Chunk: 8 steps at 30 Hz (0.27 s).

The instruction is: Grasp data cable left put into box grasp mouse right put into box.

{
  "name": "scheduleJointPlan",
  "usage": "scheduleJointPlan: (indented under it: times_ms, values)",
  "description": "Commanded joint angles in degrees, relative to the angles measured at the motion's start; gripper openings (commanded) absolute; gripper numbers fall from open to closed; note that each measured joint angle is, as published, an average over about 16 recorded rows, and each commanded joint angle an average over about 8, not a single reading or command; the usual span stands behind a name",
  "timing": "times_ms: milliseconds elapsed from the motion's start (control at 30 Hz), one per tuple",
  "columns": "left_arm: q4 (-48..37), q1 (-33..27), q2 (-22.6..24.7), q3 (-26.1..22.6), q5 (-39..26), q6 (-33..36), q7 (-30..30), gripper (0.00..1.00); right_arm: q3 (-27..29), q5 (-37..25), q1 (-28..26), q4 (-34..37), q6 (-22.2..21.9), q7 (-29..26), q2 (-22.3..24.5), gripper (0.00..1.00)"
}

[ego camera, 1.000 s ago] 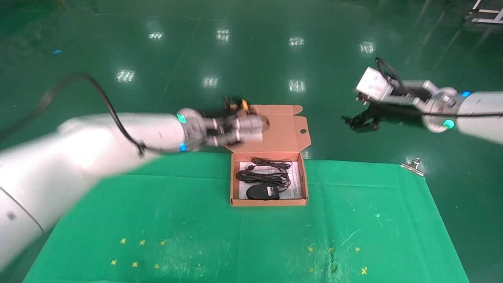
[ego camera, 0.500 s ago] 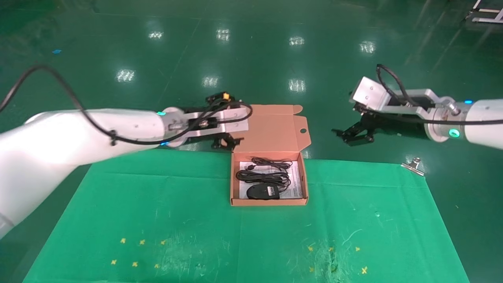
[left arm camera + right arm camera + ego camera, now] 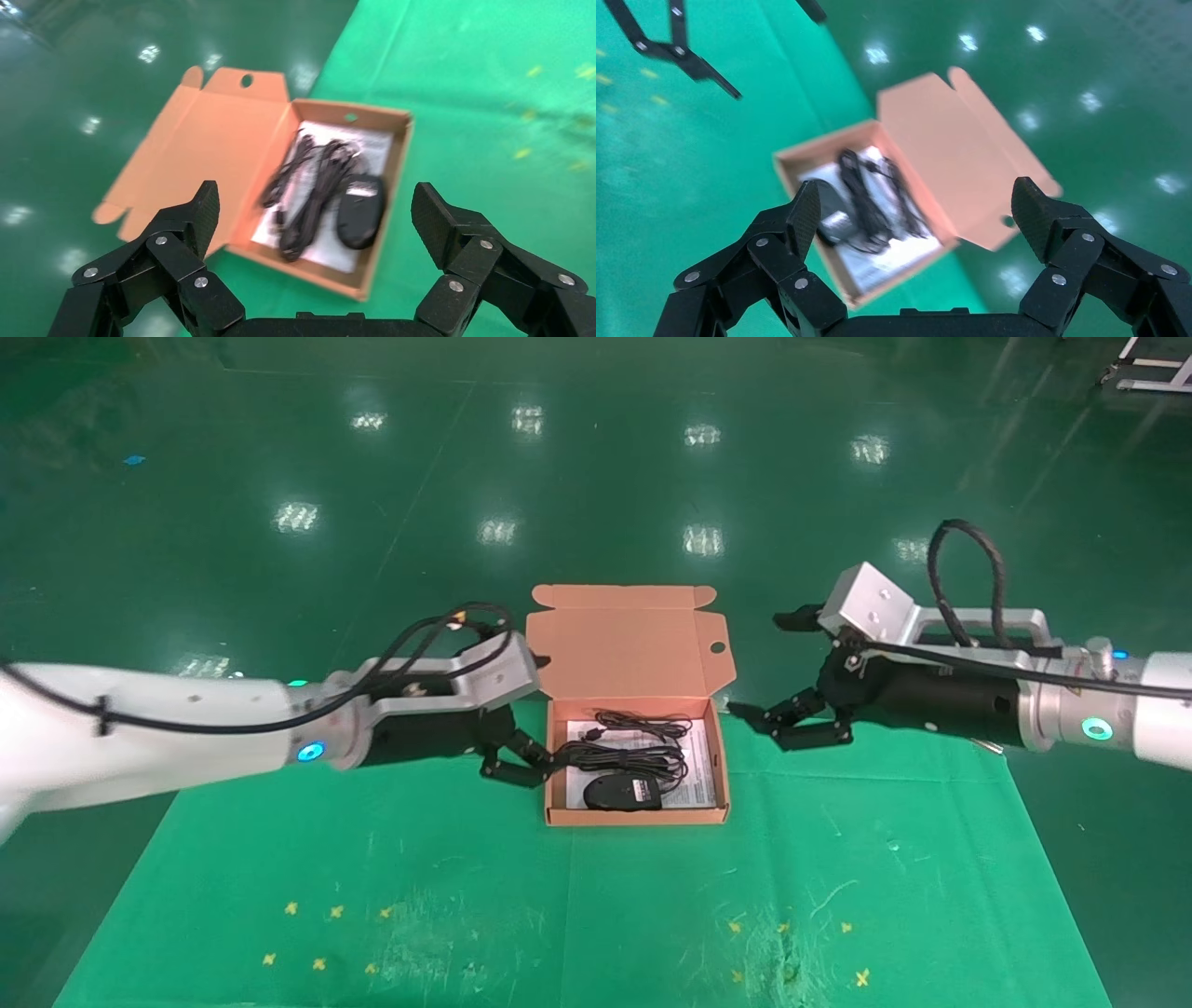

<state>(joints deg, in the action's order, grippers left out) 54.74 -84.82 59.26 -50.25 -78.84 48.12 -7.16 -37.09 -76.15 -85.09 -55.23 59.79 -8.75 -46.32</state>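
At the table's far edge, your box [image 3: 633, 794] holds data cable [image 3: 624, 752] and mouse [image 3: 622, 792]; left gripper [image 3: 521, 761] and right gripper [image 3: 778, 724] flank it, both released.

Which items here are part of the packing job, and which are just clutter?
Job items:
- box, lid open
- data cable, inside the box
- mouse, inside the box at its near end
- left claw, open, beside the box
- right claw, open, on the box's other side

Lying about:
- metal clip at the green cloth's far right corner
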Motion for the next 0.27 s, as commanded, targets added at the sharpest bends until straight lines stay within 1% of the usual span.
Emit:
scheduleJointPlan:
  times_ms: [33, 167, 267]
  values:
    - [1.02, 1.26, -1.31, 1.85, 2.00, 2.04, -0.19, 1.00, 1.11, 1.81, 1.24, -0.97, 1.37, -0.11, 0.60, 1.00]
    - [3.08, 3.80, -3.96, 5.60, 6.04, 6.14, -0.59, 1.00, 3.36, 5.46, 3.75, -2.92, 4.13, -0.32, 1.80, 1.00]
    - [3.85, 4.75, -4.95, 7.00, 7.56, 7.68, -0.73, 1.00, 4.20, 6.83, 4.69, -3.66, 5.16, -0.40, 2.25, 1.00]
